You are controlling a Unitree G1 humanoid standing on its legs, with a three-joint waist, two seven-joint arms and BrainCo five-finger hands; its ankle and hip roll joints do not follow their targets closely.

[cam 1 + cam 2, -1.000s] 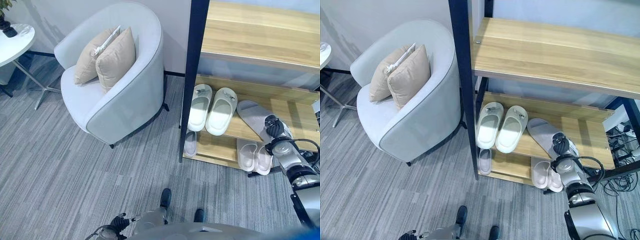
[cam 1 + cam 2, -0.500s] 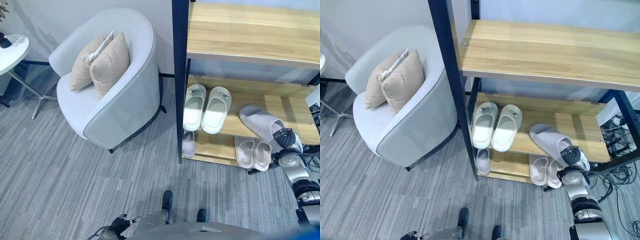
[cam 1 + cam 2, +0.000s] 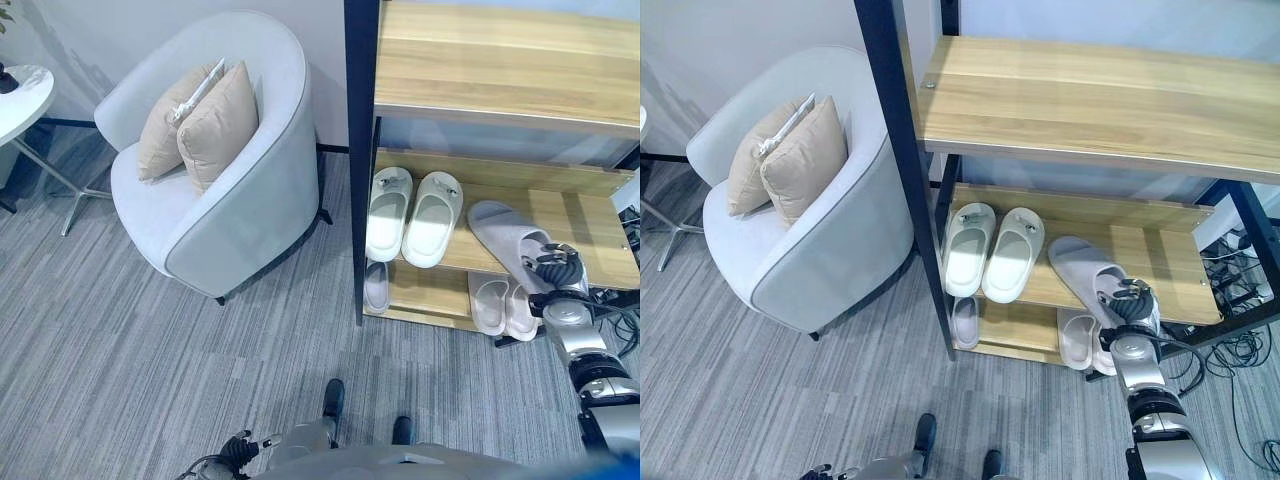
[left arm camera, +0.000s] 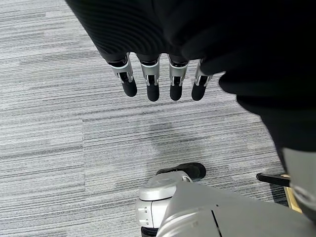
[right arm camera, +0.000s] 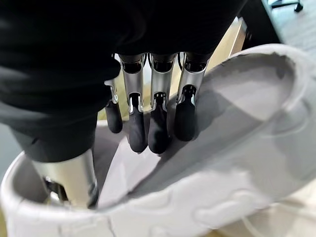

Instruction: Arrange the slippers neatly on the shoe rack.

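Since half a second ago we have swung the grey slipper (image 3: 1087, 272) so its toe points farther left and back, and it lies flatter on the middle shelf (image 3: 1170, 265) of the shoe rack (image 3: 890, 150). Our right hand (image 3: 1127, 304) is letting go of its heel, fingers (image 5: 159, 123) inside against the sole. Left of it sit two white slippers (image 3: 992, 250). Our left hand (image 4: 158, 74) hangs with fingers straight over the carpet (image 3: 120, 360), near the armchair (image 3: 215, 170).

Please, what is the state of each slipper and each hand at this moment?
Grey slipper: on the middle shelf, angled, being released by the right hand.
White pair: side by side, middle shelf.
Pink pair: side by side, bottom shelf.
Single slipper: bottom shelf.
Right hand: opening on grey slipper.
Left hand: open, idle.
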